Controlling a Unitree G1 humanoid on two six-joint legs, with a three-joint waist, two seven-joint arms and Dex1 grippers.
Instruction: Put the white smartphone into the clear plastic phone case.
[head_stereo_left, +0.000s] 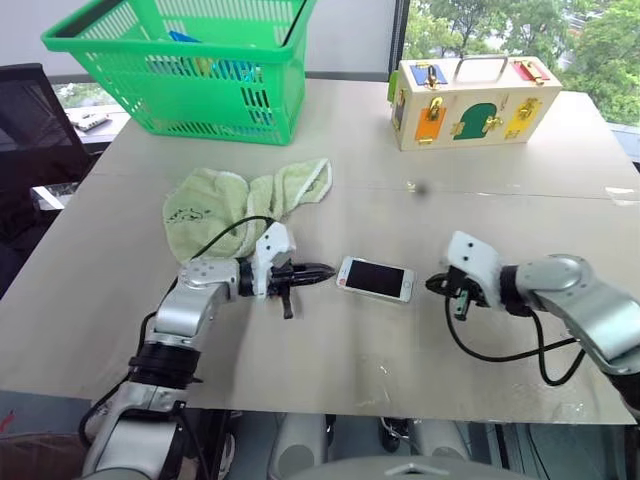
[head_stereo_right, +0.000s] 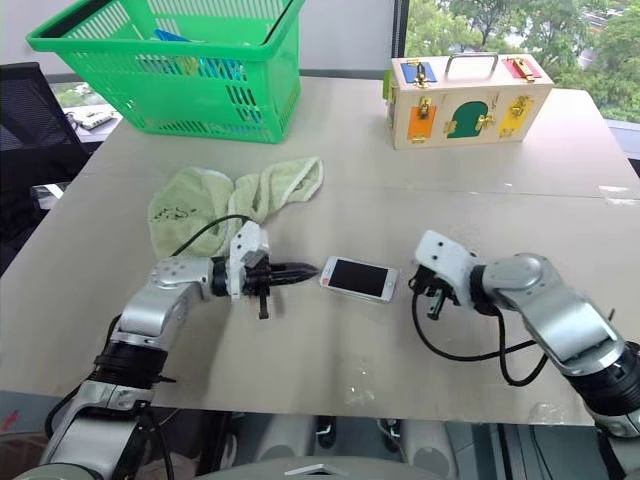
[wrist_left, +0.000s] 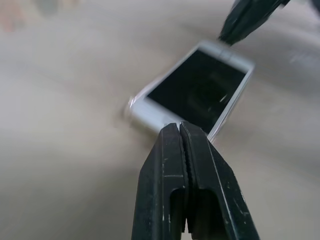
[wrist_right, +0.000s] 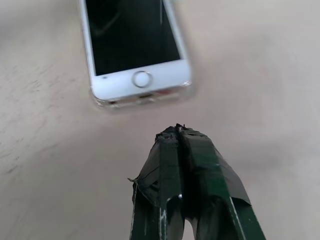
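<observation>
The white smartphone (head_stereo_left: 375, 279) lies flat and screen-up on the table (head_stereo_left: 480, 190), between the two arms, and in the right wrist view a thin transparent lip runs round its home-button end, so the clear plastic phone case (wrist_right: 142, 102) appears to be around it already (whether every corner is snapped home I cannot tell). The left gripper (head_stereo_left: 318, 271) has its fingers pressed together on nothing, its tip just beside the phone's near end; the right gripper (head_stereo_left: 459, 298) is likewise closed and empty, a little apart from the other end. Judging by its look, the phone is stiff, light and smooth, with a glass face that would slide under hard fingertips and scratch or crack if jabbed; the case is thin and springy, prone to flex off at a corner. Any further seating is better done by pressing down near the corners and edges, and any lift taken across the two long sides, not the screen.
</observation>
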